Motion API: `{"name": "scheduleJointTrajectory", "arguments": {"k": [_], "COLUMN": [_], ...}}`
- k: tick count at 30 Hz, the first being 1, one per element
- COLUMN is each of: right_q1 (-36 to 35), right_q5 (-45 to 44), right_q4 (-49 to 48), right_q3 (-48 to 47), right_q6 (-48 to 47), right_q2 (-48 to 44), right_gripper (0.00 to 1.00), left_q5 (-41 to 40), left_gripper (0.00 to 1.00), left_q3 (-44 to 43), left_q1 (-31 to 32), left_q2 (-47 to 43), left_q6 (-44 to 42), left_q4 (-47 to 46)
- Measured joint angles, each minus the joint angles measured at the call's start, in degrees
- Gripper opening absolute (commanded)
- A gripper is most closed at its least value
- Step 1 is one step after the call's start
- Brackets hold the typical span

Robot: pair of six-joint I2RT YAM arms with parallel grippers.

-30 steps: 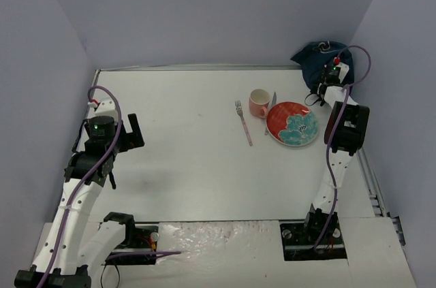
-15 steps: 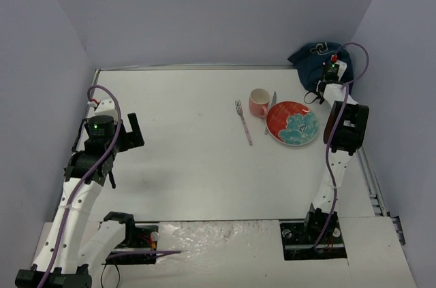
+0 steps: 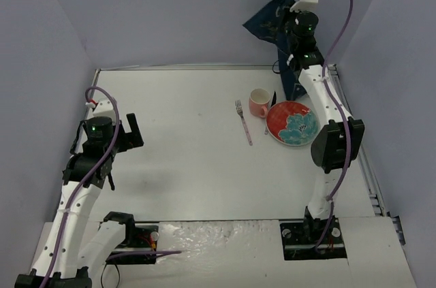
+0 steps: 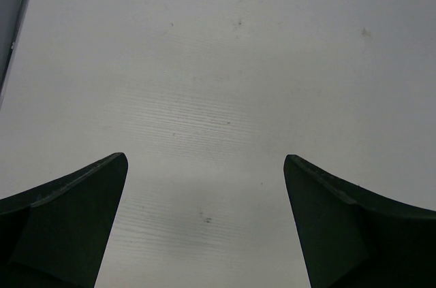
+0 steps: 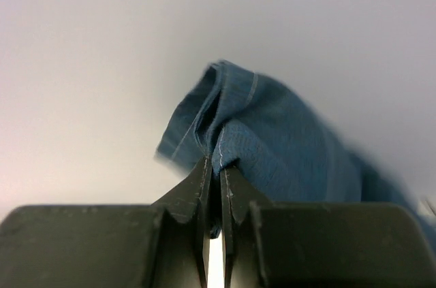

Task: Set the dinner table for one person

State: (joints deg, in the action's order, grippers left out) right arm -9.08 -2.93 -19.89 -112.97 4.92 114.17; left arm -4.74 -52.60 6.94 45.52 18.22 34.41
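The white dinner table point(image 3: 191, 165) fills the floor of the top view. My right gripper point(image 3: 290, 18) is raised high at the back right, shut on a fold of the dark blue cloth placemat point(image 3: 271, 20), which hangs down from it towards the table's back edge. In the right wrist view the jaws point(image 5: 213, 165) pinch the bunched blue placemat point(image 5: 286, 145) with almost no gap. Over the table's left side, my left gripper point(image 3: 129, 135) stands open; in the left wrist view only bare tabletop point(image 4: 204, 84) lies between its fingertips point(image 4: 204, 165).
A red plate with a blue flower point(image 3: 292, 123) lies on the right. Beside it are a pink mug point(image 3: 259, 103), a knife point(image 3: 270, 107) and a pink-handled fork point(image 3: 243, 122). Grey-violet walls close in the back and both sides.
The right gripper closed on the placemat in the back right corner and has lifted it high, swinging left towards the back wall. The left arm has not moved.
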Motion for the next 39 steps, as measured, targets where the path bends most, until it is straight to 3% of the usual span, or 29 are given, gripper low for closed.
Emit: {"name": "scheduleJointTrajectory", "arguments": {"k": [8, 13, 16, 23, 28, 33, 39], "right_q1": [-12.43, -23.98, -30.37, -41.47, -46.33, -51.93, -54.87], "right_q5": [20.63, 33.76, 39.23, 39.89, 37.41, 35.32, 28.98], "right_q4": [-1.71, -0.45, 1.34, 9.00, 12.73, 14.32, 14.99], "right_q3": [-18.04, -21.50, -16.27, 17.25, 32.44, 38.15, 41.30], "right_q6": [-2.17, -4.53, -7.73, -14.12, -14.22, -12.78, -10.71], "right_q2": [1.73, 1.75, 0.65, -4.16, -1.87, -0.27, -7.37], "right_gripper": [0.00, 0.00, 0.00, 0.02, 0.39, 0.75, 0.91], "left_q5": [-0.39, -1.26, -2.03, -6.61, -12.76, -14.39, -11.52], "left_gripper": [0.97, 0.97, 0.97, 0.97, 0.97, 0.97, 0.97], "left_q3": [0.00, 0.00, 0.00, -2.63, -3.96, -2.22, 3.56], "left_q1": [-0.02, -0.07, -0.07, -0.05, -0.04, -0.07, -0.07], "left_q2": [-1.68, -2.80, -3.62, -7.91, -14.39, -20.25, -14.82], "left_q6": [0.02, 0.13, 0.71, 3.74, 6.82, 9.91, 13.14], "left_q4": [0.07, 0.09, 0.49, 7.33, 11.89, 13.35, 12.83]}}
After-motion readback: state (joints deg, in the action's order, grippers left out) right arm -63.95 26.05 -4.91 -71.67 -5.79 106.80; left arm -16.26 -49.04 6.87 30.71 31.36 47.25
